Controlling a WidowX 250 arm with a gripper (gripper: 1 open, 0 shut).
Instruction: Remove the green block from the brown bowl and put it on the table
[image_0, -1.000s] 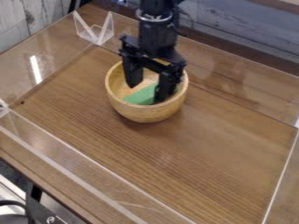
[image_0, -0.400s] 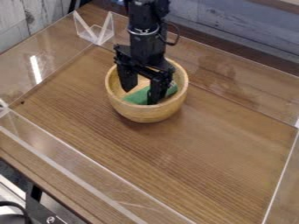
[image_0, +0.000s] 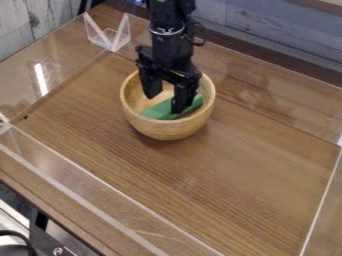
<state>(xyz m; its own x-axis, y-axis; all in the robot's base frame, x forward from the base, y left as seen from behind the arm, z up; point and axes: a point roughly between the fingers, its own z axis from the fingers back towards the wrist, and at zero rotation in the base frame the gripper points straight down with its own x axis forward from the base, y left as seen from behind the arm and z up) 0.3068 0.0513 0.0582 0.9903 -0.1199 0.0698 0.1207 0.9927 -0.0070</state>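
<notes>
The brown bowl (image_0: 150, 124) sits on the table (image_0: 201, 180) left of centre, toward the back. Inside it lies the green block (image_0: 171, 109), partly covered by my fingers. My black gripper (image_0: 166, 97) points straight down into the bowl, open, with one finger on each side of the block. The block still rests in the bowl; whether the fingers touch it I cannot tell.
Clear acrylic walls (image_0: 54, 190) ring the tabletop. A folded clear acrylic piece (image_0: 107, 35) stands at the back left behind the bowl. Bare wood spreads in front of and to the right of the bowl.
The gripper has sunk lower into the bowl and shifted slightly left, staying open. The green block has not moved.
</notes>
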